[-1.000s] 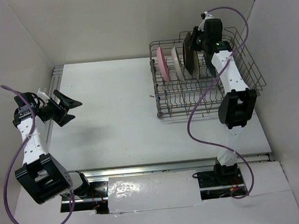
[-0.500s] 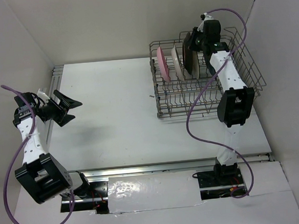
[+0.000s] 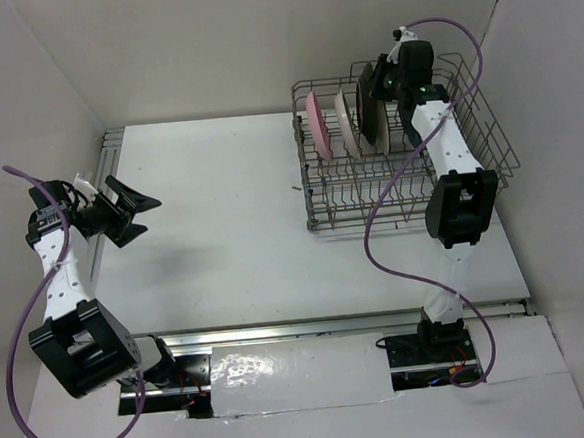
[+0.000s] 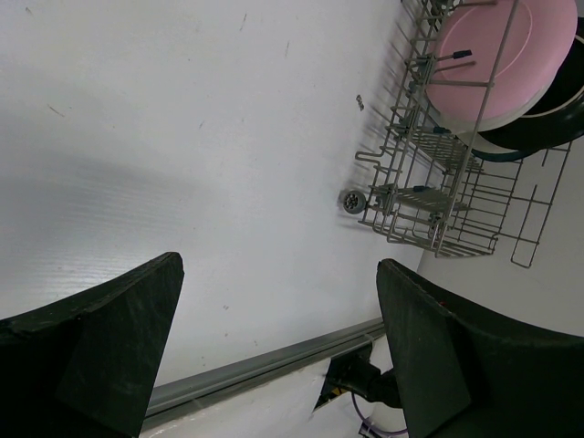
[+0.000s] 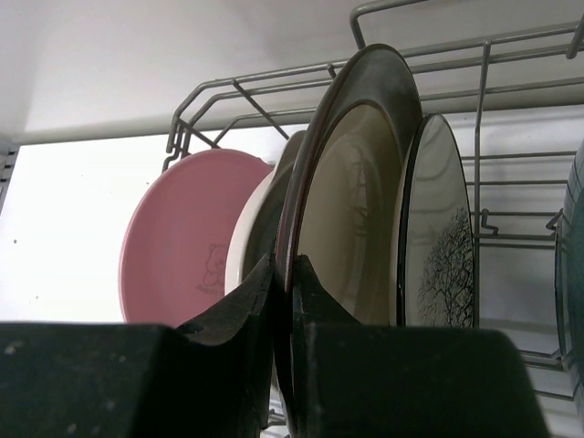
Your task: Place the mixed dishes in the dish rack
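Observation:
The dish rack (image 3: 373,223) stands at the back right of the table. In it, upright in a row, are a pink plate (image 3: 318,125) and a cream plate (image 3: 345,121). My right gripper (image 3: 381,84) is shut on the rim of the brown-rimmed cream plate (image 3: 369,108), held upright in the row and a little higher than its neighbours. The right wrist view shows my right gripper (image 5: 290,274) pinching that plate (image 5: 351,192), the grey branch-drawing plate (image 5: 443,246) just right of it, and a teal plate's edge (image 5: 575,255). My left gripper (image 3: 149,215) hangs open and empty at the far left.
The left wrist view looks across bare white table to the rack (image 4: 415,196) with the pink plate (image 4: 497,50) in it. A small wheel of the rack shows at its near corner. White walls close in the table on three sides.
The right arm has shifted very slightly, with the plate still in its grip. The left arm has not moved.

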`<control>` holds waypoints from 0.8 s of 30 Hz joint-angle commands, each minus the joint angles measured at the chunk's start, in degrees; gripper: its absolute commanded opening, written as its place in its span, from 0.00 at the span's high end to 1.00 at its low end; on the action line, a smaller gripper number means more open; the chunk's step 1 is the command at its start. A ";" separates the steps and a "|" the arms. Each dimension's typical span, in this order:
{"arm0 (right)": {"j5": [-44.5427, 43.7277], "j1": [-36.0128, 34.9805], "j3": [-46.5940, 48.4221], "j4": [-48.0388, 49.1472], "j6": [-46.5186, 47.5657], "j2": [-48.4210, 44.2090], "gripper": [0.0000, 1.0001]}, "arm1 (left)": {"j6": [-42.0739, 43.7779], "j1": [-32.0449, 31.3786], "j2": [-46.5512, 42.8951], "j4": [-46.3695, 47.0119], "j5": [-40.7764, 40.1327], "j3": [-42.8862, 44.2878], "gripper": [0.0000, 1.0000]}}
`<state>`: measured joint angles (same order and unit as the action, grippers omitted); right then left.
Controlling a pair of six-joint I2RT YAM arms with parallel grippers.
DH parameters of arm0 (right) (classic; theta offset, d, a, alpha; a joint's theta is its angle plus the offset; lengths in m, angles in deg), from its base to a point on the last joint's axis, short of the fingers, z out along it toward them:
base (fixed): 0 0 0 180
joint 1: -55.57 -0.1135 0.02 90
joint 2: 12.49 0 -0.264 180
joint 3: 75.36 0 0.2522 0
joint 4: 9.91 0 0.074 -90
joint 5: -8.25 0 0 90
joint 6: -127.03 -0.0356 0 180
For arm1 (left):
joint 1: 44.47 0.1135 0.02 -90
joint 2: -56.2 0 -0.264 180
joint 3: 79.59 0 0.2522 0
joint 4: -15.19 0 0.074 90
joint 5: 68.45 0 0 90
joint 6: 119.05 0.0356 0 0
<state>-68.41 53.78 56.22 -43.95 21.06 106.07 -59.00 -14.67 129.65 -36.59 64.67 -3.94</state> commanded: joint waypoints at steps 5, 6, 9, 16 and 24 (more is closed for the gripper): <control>5.90 3.36 4.87 4.10 -1.17 -0.79 0.98 | 1.13 -0.18 0.38 0.93 0.31 2.27 0.01; 6.60 3.54 4.96 4.10 -1.26 -0.44 0.98 | 1.13 -0.27 0.29 0.84 0.22 2.36 0.01; 7.66 3.71 4.97 4.01 -1.52 0.26 0.98 | 1.13 -0.36 0.29 0.76 -0.13 2.45 0.01; 8.72 3.71 4.35 4.45 -2.23 0.53 0.91 | 1.04 -0.62 0.20 0.67 -0.22 2.36 0.01; 9.16 3.45 4.26 4.19 -2.75 0.18 0.59 | 1.04 -0.80 0.11 0.75 -0.49 2.27 0.01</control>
<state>-60.08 57.19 57.43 -44.80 18.26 109.27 -59.00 -15.32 129.65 -36.61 63.77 -3.79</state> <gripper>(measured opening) 0.367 0.993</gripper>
